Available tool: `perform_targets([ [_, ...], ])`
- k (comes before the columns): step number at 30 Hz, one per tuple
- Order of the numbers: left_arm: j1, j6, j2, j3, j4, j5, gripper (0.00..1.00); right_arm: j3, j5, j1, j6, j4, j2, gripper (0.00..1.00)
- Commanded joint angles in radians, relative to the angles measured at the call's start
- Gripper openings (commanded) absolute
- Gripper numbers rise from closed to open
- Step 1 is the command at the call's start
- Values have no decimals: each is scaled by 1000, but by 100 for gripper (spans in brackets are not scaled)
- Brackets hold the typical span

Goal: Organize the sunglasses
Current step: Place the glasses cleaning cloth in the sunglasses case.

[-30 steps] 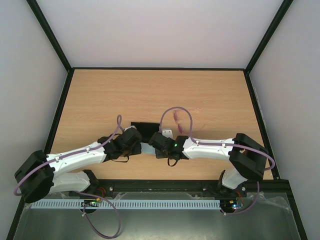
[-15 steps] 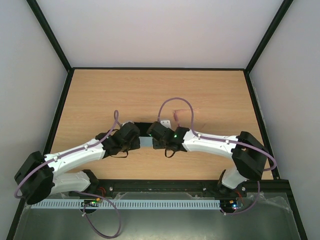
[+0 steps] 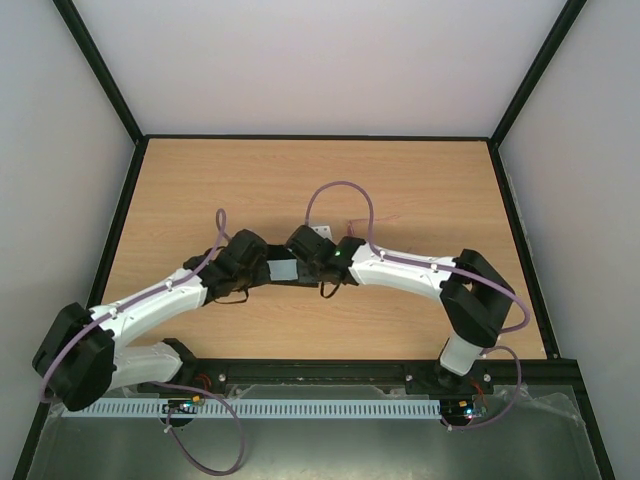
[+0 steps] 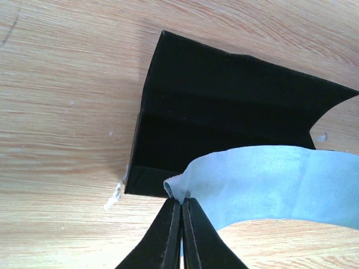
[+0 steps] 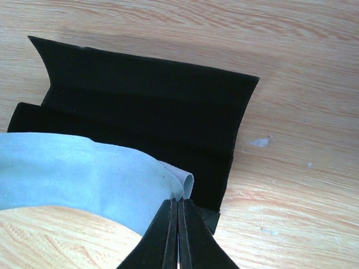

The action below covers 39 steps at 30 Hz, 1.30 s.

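Note:
A light blue cloth point(image 3: 283, 270) hangs stretched between my two grippers. The left gripper point(image 4: 181, 200) is shut on the cloth's left end point(image 4: 269, 179). The right gripper point(image 5: 178, 200) is shut on its right end point(image 5: 73, 174). Under the cloth lies the black oblong case point(image 4: 224, 112), open on the wooden table, and the cloth covers part of its near side point(image 5: 140, 106). From above, the left gripper point(image 3: 268, 268) and the right gripper point(image 3: 298, 268) nearly meet near the table's middle. The sunglasses are hidden from all views.
The wooden table point(image 3: 420, 180) is ringed by a black frame and pale walls. A purple cable point(image 3: 340, 200) loops above the right wrist. Small white scuffs point(image 5: 259, 142) mark the wood beside the case.
Both arms have reached further from their bases toward the table's middle, carrying the cloth along. The grippers have stayed shut on it.

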Motion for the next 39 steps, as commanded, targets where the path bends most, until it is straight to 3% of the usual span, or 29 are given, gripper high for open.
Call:
perform_targets([
  [1,26,47,33,36,20,17,2,59,-3,-14,-39,-35,41,1],
  [39,129,125,251,79,141,58,2,113,-57,-93,-101,-6,179,1],
])
